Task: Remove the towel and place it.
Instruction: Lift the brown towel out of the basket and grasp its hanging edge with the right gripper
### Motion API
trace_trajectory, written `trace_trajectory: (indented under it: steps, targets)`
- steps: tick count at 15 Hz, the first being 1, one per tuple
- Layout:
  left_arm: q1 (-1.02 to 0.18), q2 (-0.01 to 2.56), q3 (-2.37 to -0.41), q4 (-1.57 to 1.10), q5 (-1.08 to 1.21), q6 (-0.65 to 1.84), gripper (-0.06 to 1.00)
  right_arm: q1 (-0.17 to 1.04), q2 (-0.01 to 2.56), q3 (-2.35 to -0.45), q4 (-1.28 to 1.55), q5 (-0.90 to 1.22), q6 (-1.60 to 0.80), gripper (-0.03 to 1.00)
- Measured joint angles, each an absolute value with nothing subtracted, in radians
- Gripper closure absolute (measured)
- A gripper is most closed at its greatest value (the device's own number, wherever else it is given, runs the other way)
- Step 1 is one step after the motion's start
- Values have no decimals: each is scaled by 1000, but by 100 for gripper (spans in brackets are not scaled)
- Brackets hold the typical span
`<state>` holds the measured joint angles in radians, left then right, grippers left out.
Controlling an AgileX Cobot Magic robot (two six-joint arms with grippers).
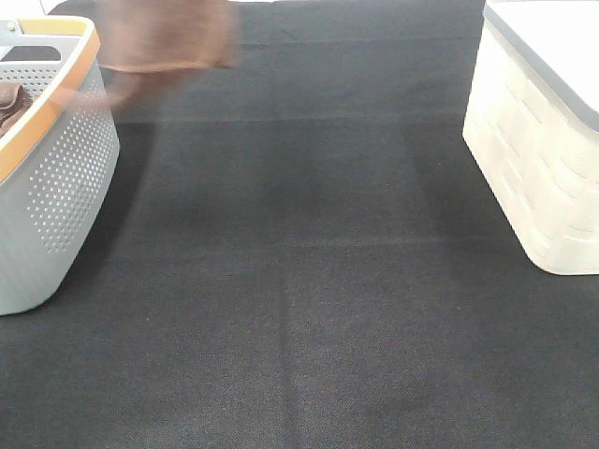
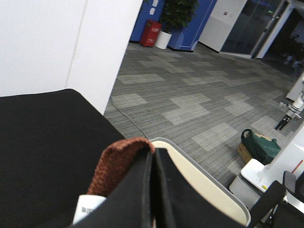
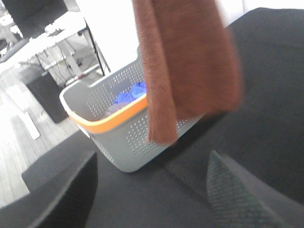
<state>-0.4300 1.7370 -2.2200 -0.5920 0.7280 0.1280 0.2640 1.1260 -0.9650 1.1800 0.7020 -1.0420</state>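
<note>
The reddish-brown towel (image 1: 164, 37) hangs blurred in the air at the far left, just right of the grey basket (image 1: 56, 187). In the left wrist view my left gripper (image 2: 153, 190) is shut on the towel (image 2: 118, 161), with the white tag (image 2: 88, 206) beside the fingers. The gripper itself is out of the exterior view. In the right wrist view the towel (image 3: 185, 61) hangs in front of the basket (image 3: 118, 128). My right gripper (image 3: 152, 194) is open and empty, high over the black table, and apart from the towel.
The grey perforated basket has an orange rim and holds a darker brown cloth (image 1: 9, 103) and a blue cloth (image 3: 130, 92). A cream bin with a grey lid (image 1: 543, 140) stands at the right. Black cloth covers the table (image 1: 299, 281).
</note>
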Motion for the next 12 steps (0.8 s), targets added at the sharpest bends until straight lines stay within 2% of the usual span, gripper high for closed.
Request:
trace_trajectory:
  steps: [3,12]
  targets:
    - [-481,1737,-2220,-568,714,131,94,393,1211,-965,1101,559,-1045,34]
    - [-485,1737,-2220,-572,705,131,94,409,1290,-965,1085,515,-1062,34]
